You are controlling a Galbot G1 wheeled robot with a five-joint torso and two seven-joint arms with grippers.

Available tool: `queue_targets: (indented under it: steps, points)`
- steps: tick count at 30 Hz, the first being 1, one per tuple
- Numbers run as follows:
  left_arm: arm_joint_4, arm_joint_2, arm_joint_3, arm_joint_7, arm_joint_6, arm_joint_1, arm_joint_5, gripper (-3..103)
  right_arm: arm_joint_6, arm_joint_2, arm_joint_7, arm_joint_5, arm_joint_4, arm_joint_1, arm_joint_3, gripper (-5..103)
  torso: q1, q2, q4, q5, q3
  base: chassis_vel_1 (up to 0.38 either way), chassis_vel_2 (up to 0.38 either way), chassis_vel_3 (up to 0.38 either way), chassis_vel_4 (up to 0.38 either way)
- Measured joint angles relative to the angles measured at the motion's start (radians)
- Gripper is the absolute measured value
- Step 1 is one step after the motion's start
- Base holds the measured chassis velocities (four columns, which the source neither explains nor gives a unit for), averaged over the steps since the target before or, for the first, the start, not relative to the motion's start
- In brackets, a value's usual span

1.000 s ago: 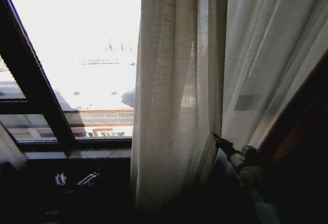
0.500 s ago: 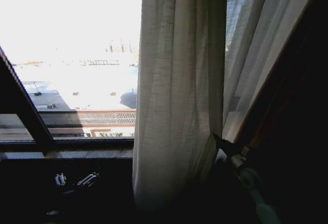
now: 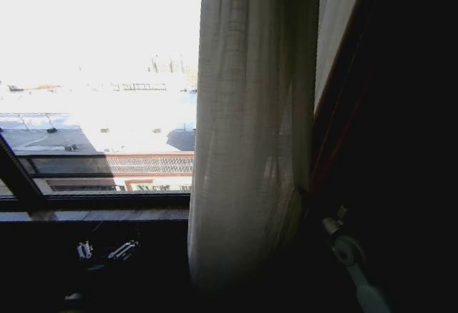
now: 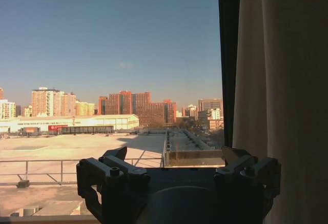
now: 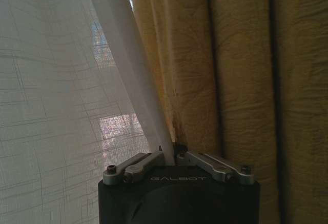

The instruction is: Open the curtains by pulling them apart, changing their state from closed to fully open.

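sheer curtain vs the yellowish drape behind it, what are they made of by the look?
Sheer curtain: thin, loosely woven white fabric; its grid weave shows and the window light comes through. The right gripper is shut on its edge. Yellowish drape: heavier, opaque cloth, matte and crinkled, in deep folds; fibre unclear.

The head view looks forward and slightly down at the window (image 3: 100,112), with the curtains (image 3: 247,148) slightly right of centre. The left wrist view faces straight outdoors, the same curtains at its 3 o'clock. The right wrist view sits very close against the sheer cloth.
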Motion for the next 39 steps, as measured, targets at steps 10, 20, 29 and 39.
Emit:
queue_targets:
  steps: [10,20,29,39]
  points:
    - [0.003,0.0,0.001,0.001,0.0,-0.003,-0.002,100,-0.016,0.024,0.073,-0.009,-0.053,0.0,0.084,0,0.0,0.0,0.0002,-0.0012,0.0,-0.071,-0.074,0.088,0.094]
    - [0.008,-0.002,0.013,0.0,-0.001,-0.01,0.002,100,-0.024,0.013,0.126,-0.036,-0.055,-0.02,0.132,9,0.0,0.0,-0.0005,0.0009,0.0,0.026,0.013,-0.018,-0.017]
    - [0.015,-0.006,0.004,-0.003,0.001,-0.017,-0.007,100,-0.033,0.064,0.055,-0.081,0.203,-0.217,0.107,47,0.0,0.0,0.0,-0.0009,0.0,0.0,0.0,0.0,0.0]
    - [0.022,0.009,0.007,-0.004,0.01,-0.032,-0.021,100,-0.066,0.106,0.052,-0.086,0.387,-0.337,0.077,80,0.0,0.0,0.0001,-0.0003,0.0,0.0,0.0,0.0,0.0]
